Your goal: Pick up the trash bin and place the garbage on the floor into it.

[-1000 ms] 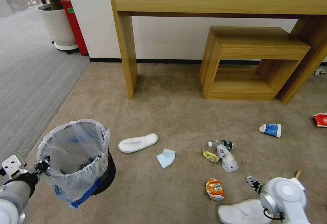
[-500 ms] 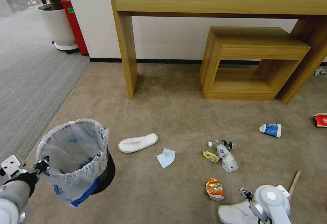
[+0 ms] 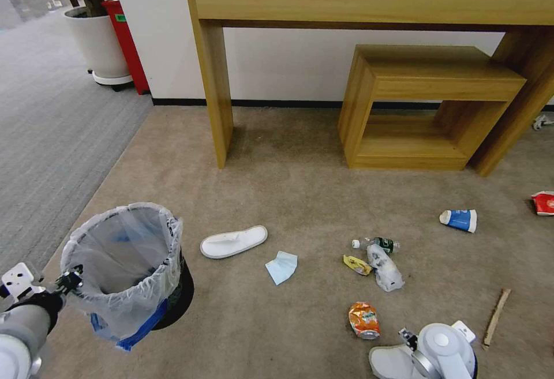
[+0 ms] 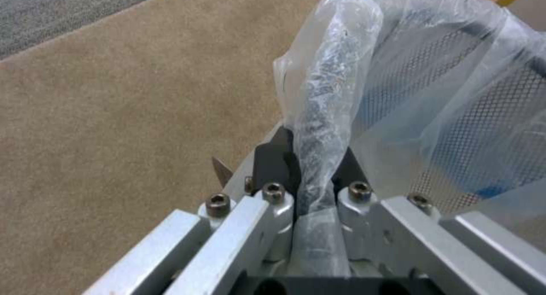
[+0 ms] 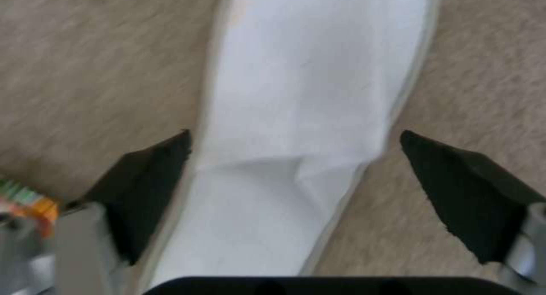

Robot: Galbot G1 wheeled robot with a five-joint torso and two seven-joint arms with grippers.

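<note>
- The left gripper (image 4: 315,169) is clamping the bag-covered rim of the trash bin (image 3: 130,269) at the near left, with the jaws closed on a fold of the translucent liner (image 4: 324,115).
- The trash bin is sitting at the near left of the beige carpet (image 3: 288,188), beside the edge of the grey striped carpet (image 3: 52,137); whether its base is touching the floor cannot be told.
- The right gripper (image 5: 296,179) is hovering at the near right over a white slipper (image 5: 307,115), with its fingers (image 5: 148,175) spread wide on either side of the slipper and not touching it.
- A second white slipper (image 3: 234,241) is lying just right of the bin, with a light blue mask (image 3: 281,267) near it.
- Further right, a crushed clear bottle (image 3: 384,263) and a yellow wrapper (image 3: 356,264) are lying close together; an orange crushed can (image 3: 364,319) is lying nearer, beside the right arm.
- A blue paper cup (image 3: 459,220) and a red cup (image 3: 543,202) are lying at the far right, and a wooden stick (image 3: 496,318) is lying at the near right.
</note>
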